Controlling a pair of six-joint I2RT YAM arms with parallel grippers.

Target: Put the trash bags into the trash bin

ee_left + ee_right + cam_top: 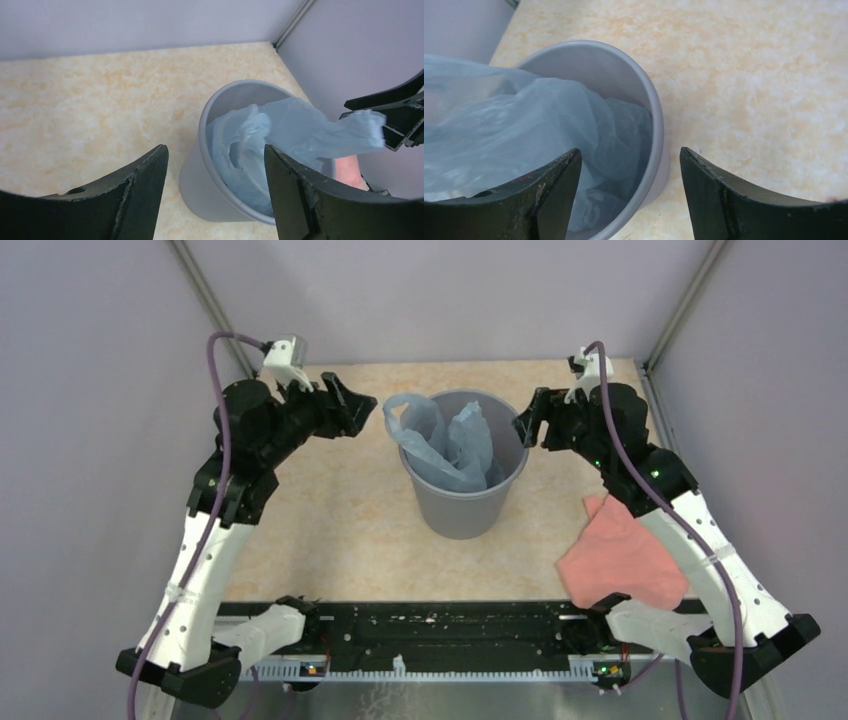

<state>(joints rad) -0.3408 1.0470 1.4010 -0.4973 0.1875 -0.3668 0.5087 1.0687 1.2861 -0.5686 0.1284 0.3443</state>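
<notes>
Looking down on a beige, marbled tabletop (330,510) boxed in by pale lilac-grey walls (90,390), with a metal post (210,305) running up each far corner and a black rail (450,625) lying along the near edge. Finding the grey trash bin (465,510) standing upright near the middle of the tabletop, toward the far side. Seeing the pale blue trash bag (455,455) sitting crumpled inside the bin and rising above the rim, one loop hanging over the rim on the left side and one flap stretching out toward the right claw (524,426). Noting a salmon-pink cloth (615,560) lying flat on the tabletop to the right of the bin, apart from it and partly under the right arm (700,530). Seeing that arm and the left arm (200,560) rising from the near corners and bending inward toward the bin, a purple cable (222,440) trailing along each. Finding the left claw (362,412) hovering just beside the bin's left rim, its fingers (145,195) standing wide apart and gripping nothing, bin and bag showing in the gap. Finding the right claw hovering just beside the right rim, its fingers (549,200) likewise spread wide, with the bag, the bin's rim and bare tabletop showing between them and nothing pinched. Seeing, in the left wrist view, the bag's flap reaching up to those fingertips, without being able to tell whether touching them.
</notes>
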